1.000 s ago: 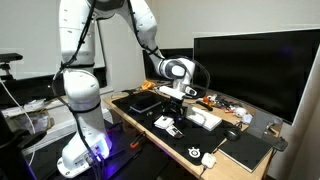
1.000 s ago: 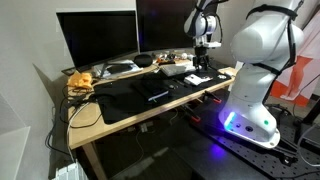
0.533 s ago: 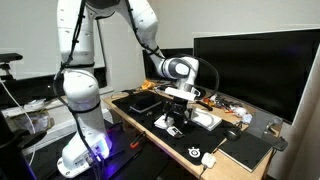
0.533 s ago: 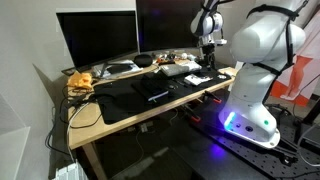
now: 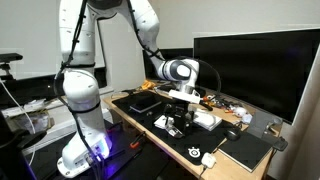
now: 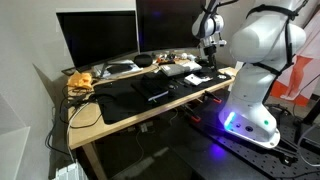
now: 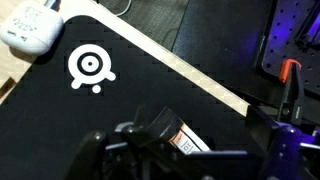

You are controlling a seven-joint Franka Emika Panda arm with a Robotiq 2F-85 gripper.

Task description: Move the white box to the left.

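Lower than a second ago, gripper (image 5: 181, 106) hangs just beside white box (image 5: 205, 118); its fingers are spread and not gripping anything.

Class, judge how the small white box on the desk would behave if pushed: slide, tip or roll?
The white box looks flat and low, so it would probably slide rather than tip. Its squarish shape makes rolling unlikely.

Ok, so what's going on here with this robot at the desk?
A robot arm is working over a desk in front of a big monitor. Its end effector is low over the black mat, close beside the small white box, which lies flat there. The end effector is open, and the box doesn't look gripped.
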